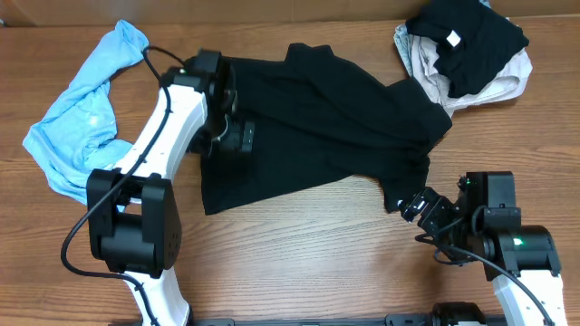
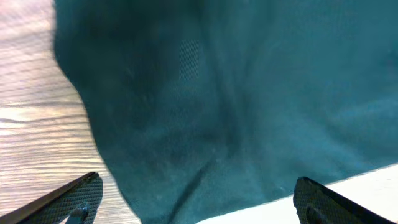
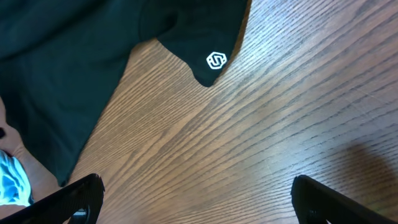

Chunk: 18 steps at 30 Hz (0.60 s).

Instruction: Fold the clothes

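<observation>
While both pairs stand released and empty, the left fingers (image 2: 74,196) are held over the black T-shirt (image 1: 317,118) crumpled on the bench (image 1: 299,254), and the right fingers (image 3: 81,193) over bare wood near its white logo (image 3: 216,60). Several layers could be pinched together, so the cloth gets bunched. Sleeves and collar are lost in the folds.

- My left arm (image 1: 172,113) hides the left edge of the black T-shirt (image 1: 317,118) from overhead.
- In my left wrist view the shirt is blurred and runs off the top and right.
- A second black garment (image 1: 471,41) covers most of the pale garment (image 1: 512,81) beneath it.
- Both wrist views cut my fingers (image 2: 78,196) off at the bottom edge.
</observation>
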Available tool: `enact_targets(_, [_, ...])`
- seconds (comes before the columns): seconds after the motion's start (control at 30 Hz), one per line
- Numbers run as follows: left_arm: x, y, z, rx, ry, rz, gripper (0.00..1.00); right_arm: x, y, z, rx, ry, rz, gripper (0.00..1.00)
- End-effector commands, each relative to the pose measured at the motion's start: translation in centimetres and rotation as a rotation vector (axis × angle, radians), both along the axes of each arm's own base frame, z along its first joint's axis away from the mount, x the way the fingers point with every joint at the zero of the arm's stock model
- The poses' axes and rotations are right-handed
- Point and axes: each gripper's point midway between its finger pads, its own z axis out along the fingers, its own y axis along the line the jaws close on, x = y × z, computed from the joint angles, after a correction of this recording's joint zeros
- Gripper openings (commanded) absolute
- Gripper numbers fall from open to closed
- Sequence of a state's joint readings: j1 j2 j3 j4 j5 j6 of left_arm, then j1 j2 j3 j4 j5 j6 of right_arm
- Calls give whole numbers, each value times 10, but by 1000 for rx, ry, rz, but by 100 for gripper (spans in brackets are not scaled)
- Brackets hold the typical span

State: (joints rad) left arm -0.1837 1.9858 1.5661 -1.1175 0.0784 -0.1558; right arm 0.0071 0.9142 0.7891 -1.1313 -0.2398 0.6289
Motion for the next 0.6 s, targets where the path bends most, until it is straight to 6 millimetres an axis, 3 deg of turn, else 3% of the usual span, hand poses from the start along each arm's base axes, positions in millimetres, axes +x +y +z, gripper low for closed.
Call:
enact_targets(0.0, [-15,-2,-9,-6,19,19,100,1,1,-8,10,23,-1,100])
enact_targets(0.27, [-47,-2,-51,-28,97,36,100,9,1,-23,9,58,-1,100])
enact_targets(0.57, [-67,8,-79,12,123,94,100,28,2,-30,9,38,-1,100])
